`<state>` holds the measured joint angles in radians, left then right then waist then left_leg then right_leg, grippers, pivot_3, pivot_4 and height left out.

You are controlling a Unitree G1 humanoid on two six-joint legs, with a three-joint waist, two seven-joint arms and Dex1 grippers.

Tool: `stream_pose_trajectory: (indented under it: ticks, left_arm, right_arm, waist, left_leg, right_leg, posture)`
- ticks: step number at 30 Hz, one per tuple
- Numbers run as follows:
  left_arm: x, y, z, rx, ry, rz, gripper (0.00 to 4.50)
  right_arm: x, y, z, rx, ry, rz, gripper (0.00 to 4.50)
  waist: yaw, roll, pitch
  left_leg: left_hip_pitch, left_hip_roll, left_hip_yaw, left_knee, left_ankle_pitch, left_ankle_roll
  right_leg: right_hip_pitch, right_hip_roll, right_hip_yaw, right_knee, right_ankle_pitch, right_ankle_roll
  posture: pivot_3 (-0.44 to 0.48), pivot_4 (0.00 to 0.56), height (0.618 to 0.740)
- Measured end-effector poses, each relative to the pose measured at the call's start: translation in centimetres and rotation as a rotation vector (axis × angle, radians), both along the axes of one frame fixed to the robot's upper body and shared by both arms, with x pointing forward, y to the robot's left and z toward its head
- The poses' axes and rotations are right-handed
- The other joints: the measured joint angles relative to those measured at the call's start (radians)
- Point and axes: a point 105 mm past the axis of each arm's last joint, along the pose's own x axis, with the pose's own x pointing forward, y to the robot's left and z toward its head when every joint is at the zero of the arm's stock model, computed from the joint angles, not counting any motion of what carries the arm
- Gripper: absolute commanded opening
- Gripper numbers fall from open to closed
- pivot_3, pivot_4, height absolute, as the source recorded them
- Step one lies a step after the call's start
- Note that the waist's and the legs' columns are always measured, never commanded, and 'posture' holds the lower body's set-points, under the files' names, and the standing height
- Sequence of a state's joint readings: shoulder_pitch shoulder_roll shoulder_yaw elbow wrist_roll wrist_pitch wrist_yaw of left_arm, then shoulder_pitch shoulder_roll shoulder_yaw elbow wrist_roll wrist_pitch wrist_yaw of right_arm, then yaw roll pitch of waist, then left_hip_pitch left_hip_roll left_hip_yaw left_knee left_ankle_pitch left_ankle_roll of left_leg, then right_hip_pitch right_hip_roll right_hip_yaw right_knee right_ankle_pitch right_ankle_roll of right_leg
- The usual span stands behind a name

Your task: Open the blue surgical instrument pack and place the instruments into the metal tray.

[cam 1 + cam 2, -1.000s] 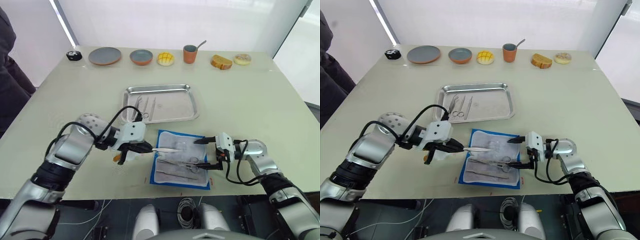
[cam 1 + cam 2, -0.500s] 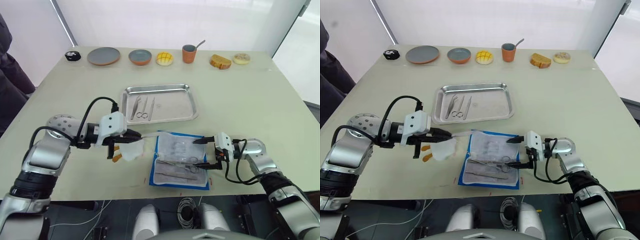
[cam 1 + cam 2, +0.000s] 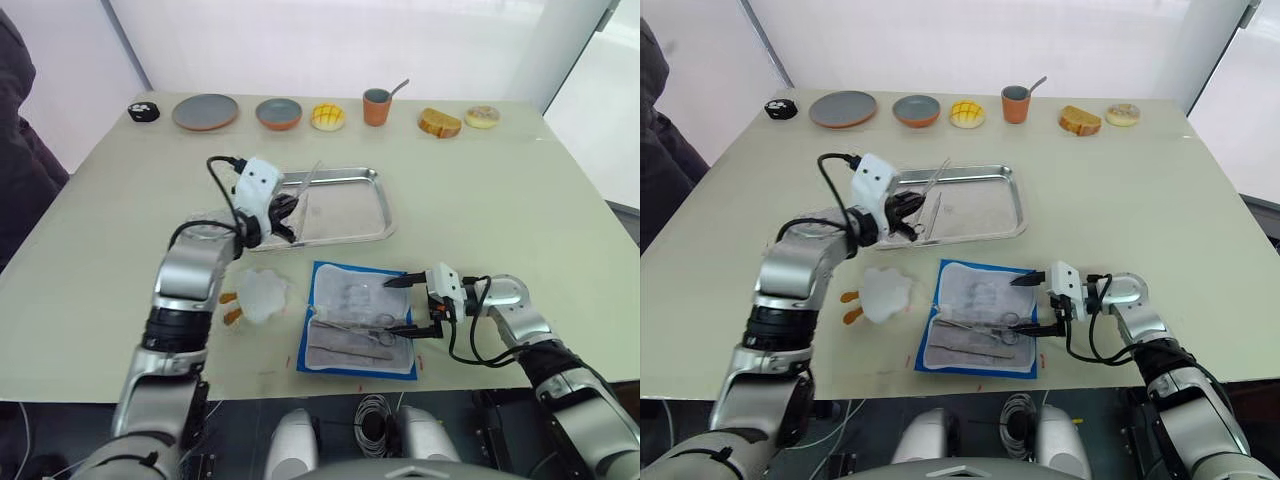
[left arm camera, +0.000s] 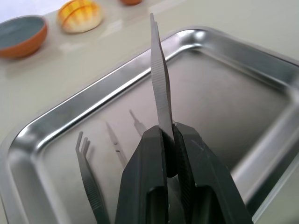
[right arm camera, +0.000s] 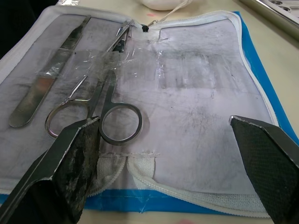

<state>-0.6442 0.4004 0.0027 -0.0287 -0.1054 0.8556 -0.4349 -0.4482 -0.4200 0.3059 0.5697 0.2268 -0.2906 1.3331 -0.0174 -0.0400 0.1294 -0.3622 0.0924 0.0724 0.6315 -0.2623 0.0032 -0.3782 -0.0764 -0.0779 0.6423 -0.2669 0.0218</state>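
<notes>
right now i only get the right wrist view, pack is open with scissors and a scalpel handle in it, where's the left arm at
Observer: The left gripper is over the metal tray, shut on a pair of tweezers.
Operator: anything in the tray already
Observer: Yes, a few slim instruments lie at its left end, under the gripper.
Operator: whats next to the pack on its left
Observer: A white fluffy toy with orange feet, just off the blue surgical instrument pack.
Operator: and my right gripper
Observer: The right gripper is open at the pack's right edge, holding nothing.
</notes>
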Motion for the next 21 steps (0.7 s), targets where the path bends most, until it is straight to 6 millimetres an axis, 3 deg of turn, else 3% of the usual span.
stream_pose_trajectory:
  ticks: [6, 13, 21]
  left_arm:
    - [0.8, -3.6, -0.5, -0.049, 0.061, 0.175, 0.08]
    - [1.5, -2.8, -1.2, -0.079, 0.095, 0.286, 0.08]
    - [1.6, -3.6, -2.7, -0.083, 0.137, 0.298, 0.08]
  right_arm:
    - [0.1, 0.2, 0.2, -0.004, -0.005, 0.01, 4.5]
    - [0.1, 0.2, 0.2, -0.005, -0.006, 0.01, 4.5]
    - [0.1, 0.2, 0.2, -0.006, -0.006, 0.009, 4.5]
  waist:
    - [-0.002, -0.002, 0.001]
    - [0.0, -0.002, 0.001]
    - [0.001, -0.002, 0.001]
  left_leg:
    - [0.001, 0.0, -0.001, 0.0, 0.0, 0.0]
    - [0.001, 0.0, -0.002, 0.0, 0.0, 0.0]
    - [0.001, 0.0, -0.002, 0.0, 0.0, -0.001]
  right_leg:
    - [0.0, 0.002, 0.003, 0.0, 0.001, -0.001]
    - [0.0, 0.004, 0.004, 0.0, 0.003, -0.003]
    - [0.0, 0.004, 0.003, 0.0, 0.003, -0.004]
  posture:
    - [0.0, 0.15, 0.74]
    - [0.0, 0.15, 0.74]
    - [0.0, 0.15, 0.74]
